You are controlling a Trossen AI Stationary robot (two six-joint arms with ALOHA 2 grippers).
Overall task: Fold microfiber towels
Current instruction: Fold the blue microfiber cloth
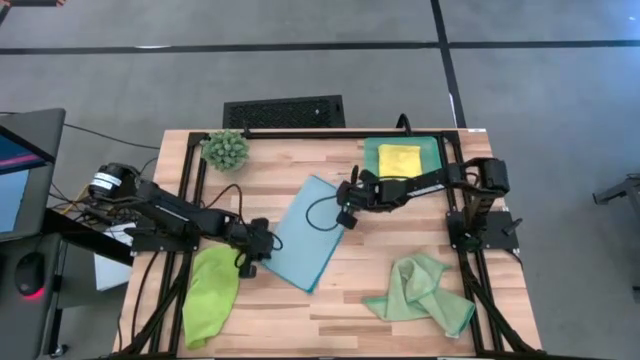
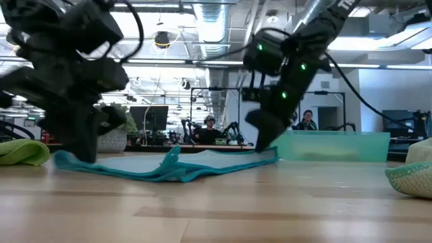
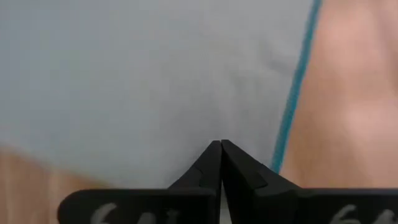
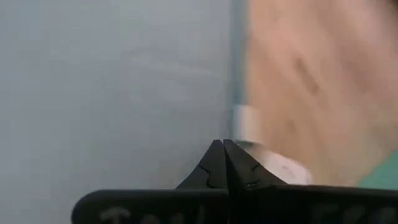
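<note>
The light blue towel (image 1: 310,235) lies slantwise on the table's middle, with a small ruck (image 2: 172,158) showing in the low view. My left gripper (image 1: 252,255) is shut at its near left corner. My right gripper (image 1: 347,215) is shut at its right edge near the far end. A yellow towel (image 1: 399,160) lies folded in the teal tray (image 1: 430,150). The lime green towel (image 1: 212,295) lies bunched at the near left. The pale sage towel (image 1: 420,292) lies crumpled at the near right. My left gripper comes from above, pointing down, and its shut fingertips (image 3: 211,155) meet the light blue cloth beside the towel's teal hem (image 3: 297,99). The tips hide whether cloth lies between them. That corner (image 2: 64,159) lies low on the table. My right gripper comes from above, slanting from the table's right, and its shut fingertips (image 4: 214,155) meet the light blue cloth near the towel's edge (image 4: 233,74), by a white tag (image 4: 249,121). The tips hide the pinch. That end (image 2: 270,156) sits at table height.
A small spiky green plant (image 1: 226,150) stands at the far left corner. The teal tray stands at the far right, just behind my right arm. Bare wood (image 1: 330,320) shows along the near edge between the lime and sage towels.
</note>
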